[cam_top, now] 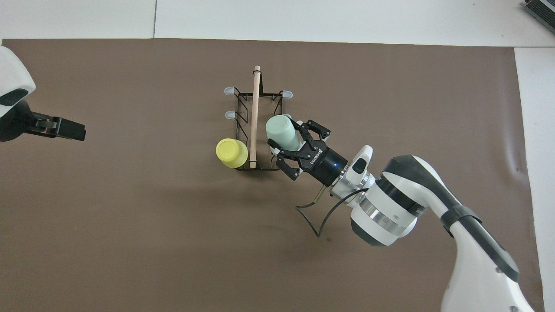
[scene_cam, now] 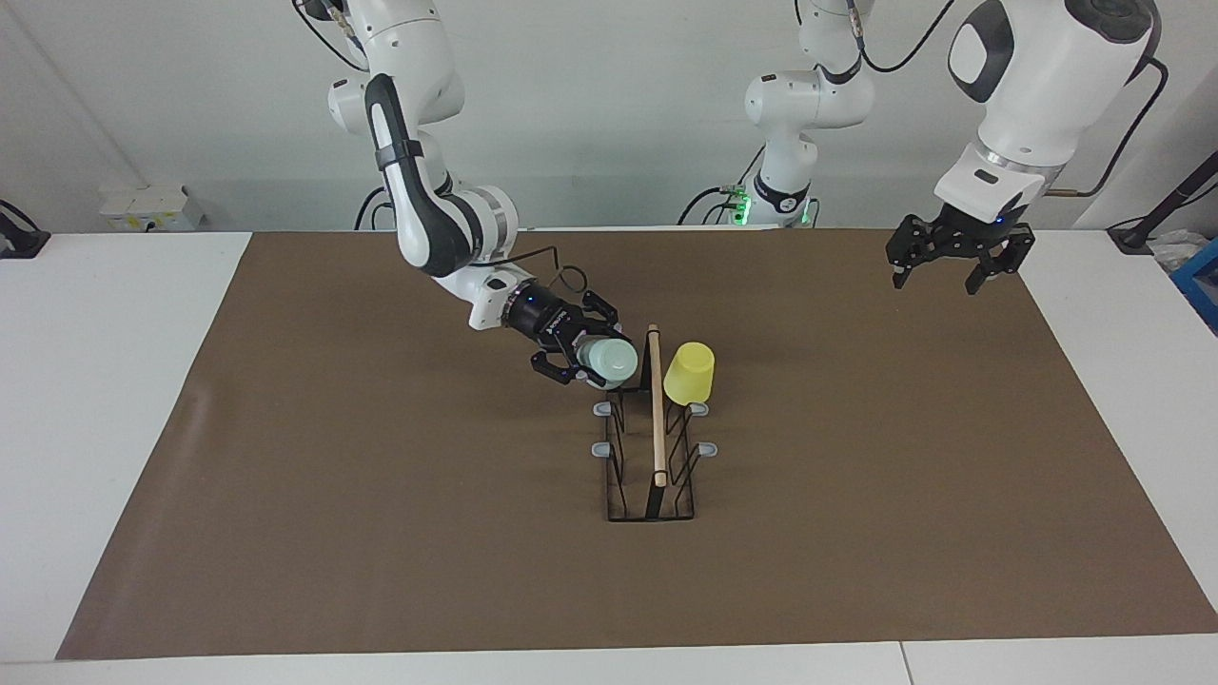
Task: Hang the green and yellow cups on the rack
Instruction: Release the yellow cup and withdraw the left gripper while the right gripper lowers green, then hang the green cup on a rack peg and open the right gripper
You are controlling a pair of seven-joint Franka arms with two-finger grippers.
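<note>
Brown mat (scene_cam: 381, 533) covers the table. Rack (scene_cam: 652, 476) stands mid-mat, wooden rod on top. Right gripper (scene_cam: 592, 360) clamps the green cup (scene_cam: 611, 359) tilted over the rack's robot-side end, at a prong. Left gripper (scene_cam: 958, 268) hangs with fingers spread wide, holding nothing, over the mat's left-arm end. Yellow cup (scene_cam: 689, 373) sits upside down on a prong.

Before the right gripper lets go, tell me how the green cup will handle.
Green cup looks like thin plastic, so probably light and slightly squashy in the right gripper. Its smooth tapered wall may slip. Over a prong of the rack, it could swing or tilt once released.
</note>
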